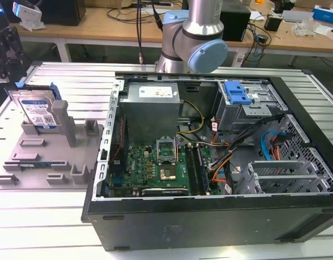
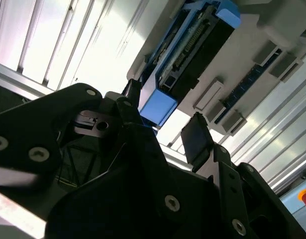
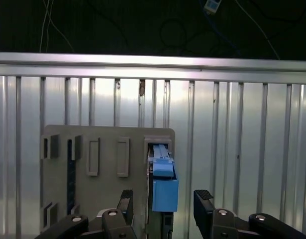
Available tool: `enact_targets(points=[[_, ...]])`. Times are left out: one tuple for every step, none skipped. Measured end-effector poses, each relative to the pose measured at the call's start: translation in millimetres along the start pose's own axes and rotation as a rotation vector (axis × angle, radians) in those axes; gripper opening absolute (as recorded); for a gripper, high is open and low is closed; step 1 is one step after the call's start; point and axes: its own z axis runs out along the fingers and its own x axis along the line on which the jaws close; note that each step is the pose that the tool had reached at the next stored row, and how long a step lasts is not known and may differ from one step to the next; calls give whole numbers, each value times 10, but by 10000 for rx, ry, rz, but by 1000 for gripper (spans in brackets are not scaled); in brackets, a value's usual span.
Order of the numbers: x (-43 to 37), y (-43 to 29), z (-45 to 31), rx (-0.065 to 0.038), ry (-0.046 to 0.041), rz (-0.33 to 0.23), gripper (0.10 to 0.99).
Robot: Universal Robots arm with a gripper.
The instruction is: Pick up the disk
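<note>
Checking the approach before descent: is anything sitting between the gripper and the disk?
Nothing visible. The open gripper is lined up over the disk, standing on edge in the grey fixture tray.

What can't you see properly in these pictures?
- The disk: in the first wrist view it shows edge-on, label turned away.
- Its end: same view, cut off by the picture edge, inside the open gripper.
- Its corner: in the exterior view, a grey tray post hides it.
</note>
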Motion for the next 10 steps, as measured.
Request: enact_targets(points=[[0, 4, 5, -2, 1, 0, 600], [0, 10, 12, -1, 1, 0, 600], [-1, 15, 17, 1, 0, -1, 600], [-1, 21, 22, 1, 0, -1, 600], [-1, 26, 27, 1, 0, -3, 600], [-1, 33, 33, 0, 0, -3, 600], [-1, 36, 36, -1, 1, -3, 588], [-2, 37, 39, -2, 2, -3, 522], [-3, 38, 42, -2, 1, -3, 522], [-4, 38, 46, -2, 1, -3, 522]])
